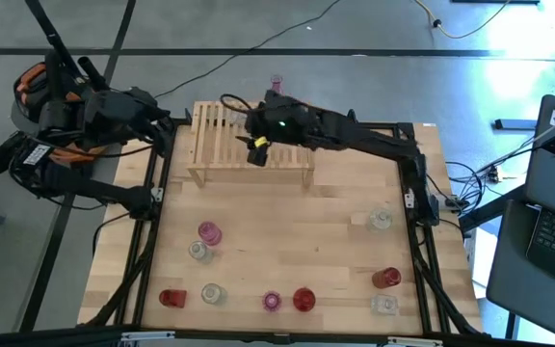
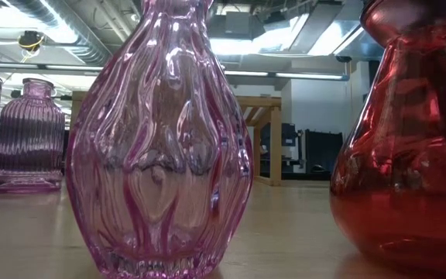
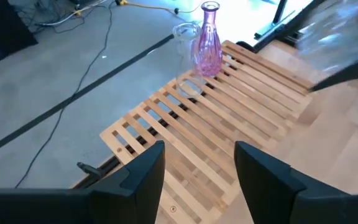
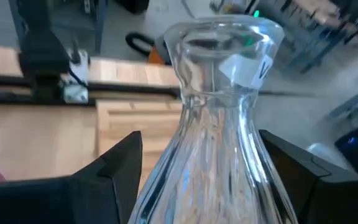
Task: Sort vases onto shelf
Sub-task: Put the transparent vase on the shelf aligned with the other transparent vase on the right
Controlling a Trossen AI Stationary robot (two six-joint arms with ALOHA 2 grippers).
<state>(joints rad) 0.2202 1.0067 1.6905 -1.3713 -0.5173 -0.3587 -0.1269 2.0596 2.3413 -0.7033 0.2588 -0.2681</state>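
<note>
Jaws of our right gripper [image 4: 194,168] stand wide on either side of a clear slim-necked vase [image 4: 213,118], which fills the space between the two dark fingers; we cannot tell whether the fingers press its glass. From above, we see this arm stretched from the right edge of the worktop [image 1: 287,236] across to the light wooden shelf [image 1: 215,145] at the far side, its gripper over the slatted top. Our left gripper [image 3: 197,165] has its jaws open and empty, hovering by the left end of the shelf, with the slats showing between its fingers. On the far part of the shelf stand a pink slim-necked vase [image 3: 208,40] and, just beside it, a clear one [image 3: 185,37]. The other vases rest on the near half of the worktop: a pink one [image 1: 209,232] and a clear one [image 1: 198,251] left of centre, a red one [image 1: 385,279] towards the right, and a row along the near edge that includes a red vase [image 1: 303,300] beside a pink vase [image 1: 272,302].
</note>
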